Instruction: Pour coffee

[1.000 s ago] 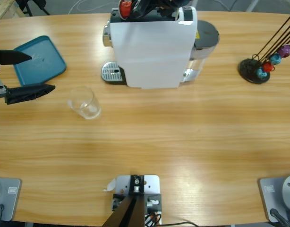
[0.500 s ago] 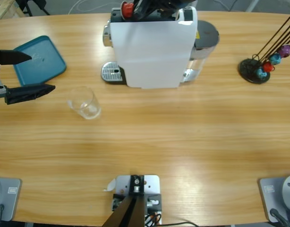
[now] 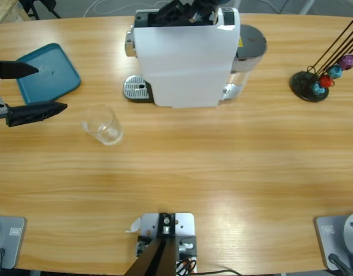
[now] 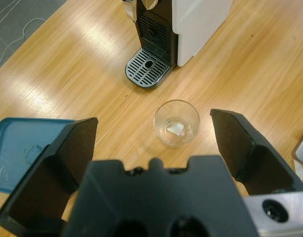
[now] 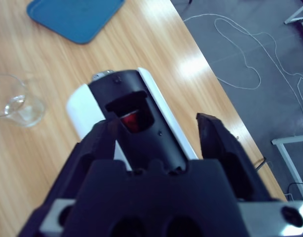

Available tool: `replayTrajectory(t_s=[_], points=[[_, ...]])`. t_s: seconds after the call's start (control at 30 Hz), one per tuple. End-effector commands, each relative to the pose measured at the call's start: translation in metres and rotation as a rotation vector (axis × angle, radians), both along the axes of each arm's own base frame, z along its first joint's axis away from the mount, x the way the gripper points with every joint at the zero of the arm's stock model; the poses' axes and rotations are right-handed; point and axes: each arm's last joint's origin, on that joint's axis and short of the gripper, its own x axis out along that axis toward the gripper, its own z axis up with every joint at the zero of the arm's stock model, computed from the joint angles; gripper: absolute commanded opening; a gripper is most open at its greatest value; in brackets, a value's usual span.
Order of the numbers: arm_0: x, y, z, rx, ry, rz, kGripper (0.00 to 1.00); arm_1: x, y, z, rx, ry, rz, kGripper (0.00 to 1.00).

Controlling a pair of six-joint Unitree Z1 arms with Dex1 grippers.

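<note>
Coffee: none visible in the small clear drinking glass (image 3: 102, 125), which looks empty & stands upright on the long light wooden table (image 3: 222, 172), well left of centre, just below-left of the machine's drip grille. In left wrist view the glass (image 4: 176, 123) sits between the two jaws but further out, not touched.

White-and-black capsule coffee machine (image 3: 185, 54) w/ big white front panel stands at table's top middle; round perforated metal drip grille (image 3: 137, 88) sticks out at its lower-left base, nothing on it. Right wrist view looks down on machine's black top (image 5: 141, 123): open slot w/ a red capsule (image 5: 130, 121) inside.

Teal rectangular plastic tray (image 3: 47, 72) lies flat at far left, near table edge, above-left of glass, apart from it.

Left gripper (image 3: 35, 89) comes in from left edge, jaws spread wide, holding nothing; upper jaw over tray's left end, lower jaw just below tray, glass well to its right.

Right gripper (image 3: 185, 10) is over machine's top at upper edge; jaws apart either side of the slot area in wrist view (image 5: 156, 133), gripping nothing.

Black wire capsule stand (image 3: 314, 80) w/ round base at far right, holding small coloured capsules (image 3: 332, 72) (teal, red, purple), well apart from machine.
</note>
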Motion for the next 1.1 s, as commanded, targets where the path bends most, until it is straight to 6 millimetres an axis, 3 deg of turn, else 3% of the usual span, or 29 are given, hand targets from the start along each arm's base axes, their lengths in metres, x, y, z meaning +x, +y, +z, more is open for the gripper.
replayTrajectory(t_s=[0.03,0.1,0.17,0.3,0.4,0.47,0.57,0.73,0.9,1.1], points=[[-0.004,0.005,-0.008,-0.004,0.016,0.003,0.987,-0.059,-0.002,0.052,0.146,0.066,0.030,0.000],[-0.006,0.007,-0.005,-0.013,0.007,0.003,0.987,-0.078,-0.016,0.053,0.170,0.085,-0.015,0.000],[-0.008,0.009,-0.003,-0.025,-0.001,0.007,0.987,-0.095,-0.032,0.042,0.176,0.117,-0.090,0.000],[-0.010,0.011,0.001,-0.052,-0.003,0.021,0.987,-0.121,-0.080,0.021,0.246,0.127,-0.344,0.000],[-0.012,0.014,0.005,-0.071,-0.003,0.032,0.987,-0.121,-0.105,0.028,0.379,0.115,-0.569,0.000],[-0.016,0.018,0.007,-0.079,-0.005,0.038,0.987,-0.112,-0.110,0.034,0.450,0.118,-0.671,0.000],[-0.021,0.023,0.008,-0.073,0.004,0.042,0.987,-0.082,-0.100,0.042,0.543,0.101,-0.725,0.000],[-0.025,0.027,0.012,-0.081,0.001,0.043,0.987,-0.034,-0.059,0.056,0.619,0.129,-0.707,0.000],[-0.031,0.032,0.017,-0.101,-0.016,0.039,0.987,-0.017,-0.043,0.043,0.584,0.169,-0.691,0.000],[-0.028,0.030,0.016,-0.088,-0.006,0.040,0.987,-0.018,-0.039,0.039,0.581,0.191,-0.679,0.000]])
